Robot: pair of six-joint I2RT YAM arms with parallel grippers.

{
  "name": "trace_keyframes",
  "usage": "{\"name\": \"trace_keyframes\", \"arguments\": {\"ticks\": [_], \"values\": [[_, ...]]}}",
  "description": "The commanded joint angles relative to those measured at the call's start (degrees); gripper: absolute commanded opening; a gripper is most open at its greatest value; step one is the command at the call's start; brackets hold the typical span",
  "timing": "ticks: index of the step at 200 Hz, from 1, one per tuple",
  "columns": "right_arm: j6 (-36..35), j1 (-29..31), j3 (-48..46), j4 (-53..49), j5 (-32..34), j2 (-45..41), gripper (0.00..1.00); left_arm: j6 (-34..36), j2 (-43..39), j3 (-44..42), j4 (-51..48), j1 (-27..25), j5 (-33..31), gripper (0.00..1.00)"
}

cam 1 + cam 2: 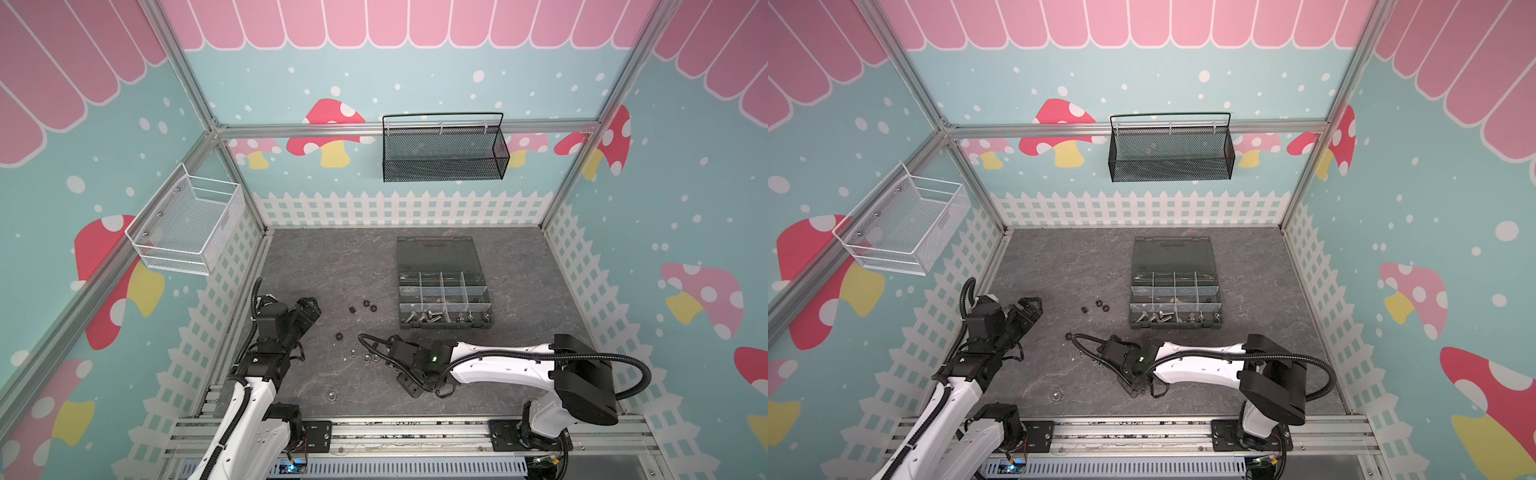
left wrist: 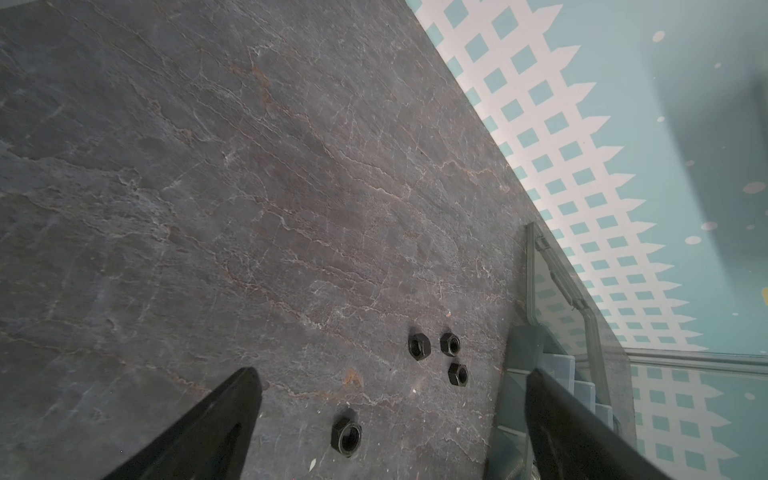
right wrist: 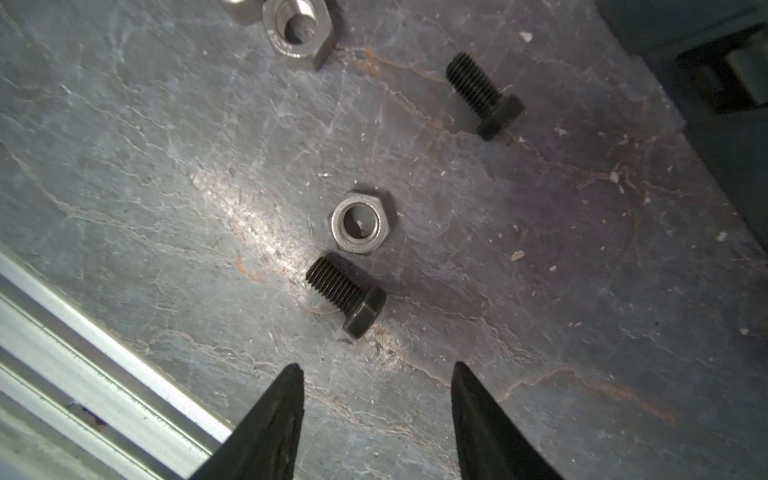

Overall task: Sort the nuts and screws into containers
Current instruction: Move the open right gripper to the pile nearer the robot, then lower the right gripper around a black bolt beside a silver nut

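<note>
Right wrist shows right hand parted near black screw

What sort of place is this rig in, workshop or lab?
Probably a staged robot-training booth, not a workshop: silver aluminium extrusion frame, printed mushroom-and-picket-fence wall panels, and a dark grey translucent plastic organizer box on a grey slate-look tabletop.

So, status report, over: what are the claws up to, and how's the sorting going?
Left claw open, empty, black nuts ahead. Right claw open, empty, black screw just ahead. Silver nut crowds that screw. Box part filled.
</note>
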Motion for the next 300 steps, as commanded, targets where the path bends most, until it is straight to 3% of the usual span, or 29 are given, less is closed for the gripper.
{"name": "trace_keyframes", "arguments": {"ticks": [1,158,300], "values": [[-0.18,0.67,-0.89,0.71,0.06,0.95,0.59,-0.63,-0.99,-1.2,-0.72,0.38,0.39,1.0],[-0.56,-2.08,0.64,2.95,2.63,6.25,0.6,-0.47,0.47,-1.83,1.12,0.3,0.05,1.0],[2.18,-8.32,1.7,4.3,-2.77,7.25,0.54,0.15,2.85,-1.76,2.31,0.36,0.05,1.0]]}}
